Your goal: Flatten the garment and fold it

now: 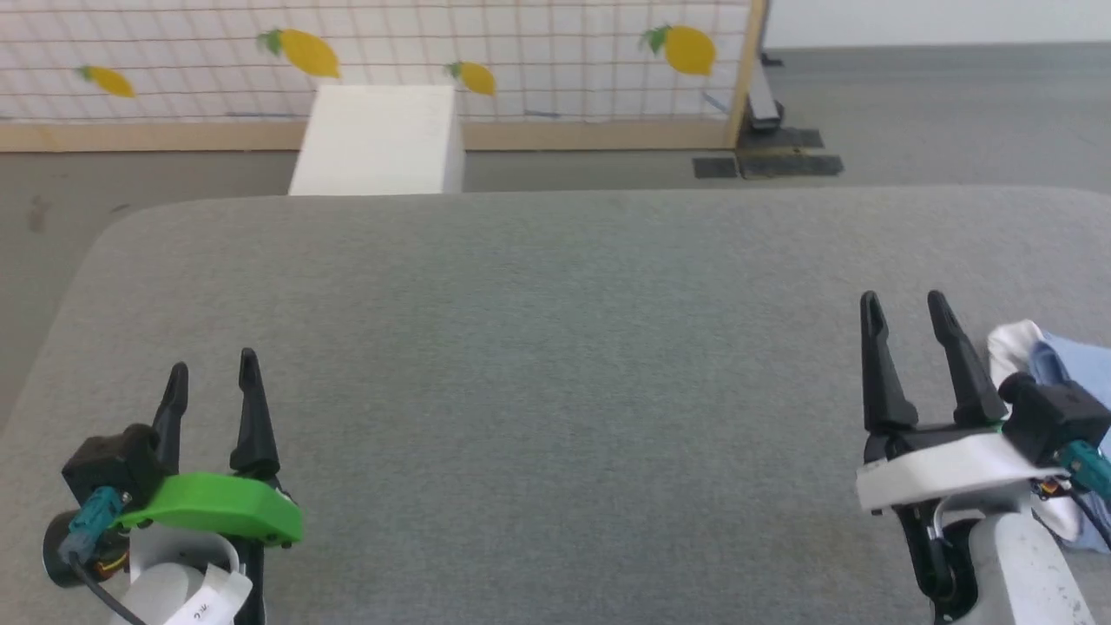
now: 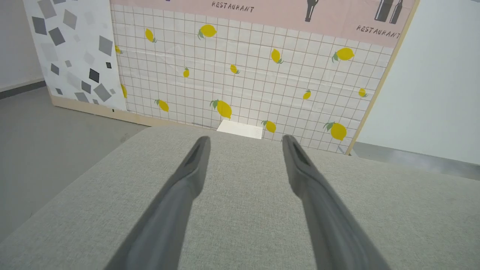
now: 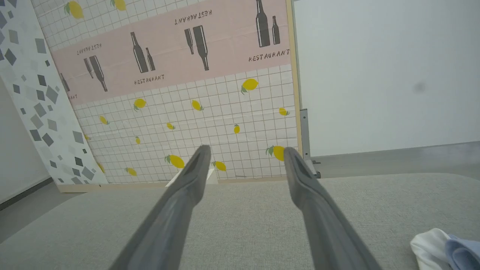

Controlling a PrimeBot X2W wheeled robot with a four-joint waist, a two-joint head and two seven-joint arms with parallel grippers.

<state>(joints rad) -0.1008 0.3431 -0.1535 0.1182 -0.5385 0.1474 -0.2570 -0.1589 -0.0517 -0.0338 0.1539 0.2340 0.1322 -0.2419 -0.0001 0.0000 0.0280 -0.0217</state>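
Note:
The garment is a light-blue bundle with white trim, lying crumpled at the right edge of the grey padded table; most of it is cut off by the frame or hidden behind my right wrist. Its white-and-blue corner shows at the lower right of the right wrist view. My right gripper stands open just left of the garment, nothing between its fingers. Far off at the lower left, my left gripper is open and empty above bare table, its fingers spread wide.
A white box stands on the floor beyond the table's far edge. Behind it rises a lemon-patterned tiled panel with a wooden frame. Grey floor lies around the table.

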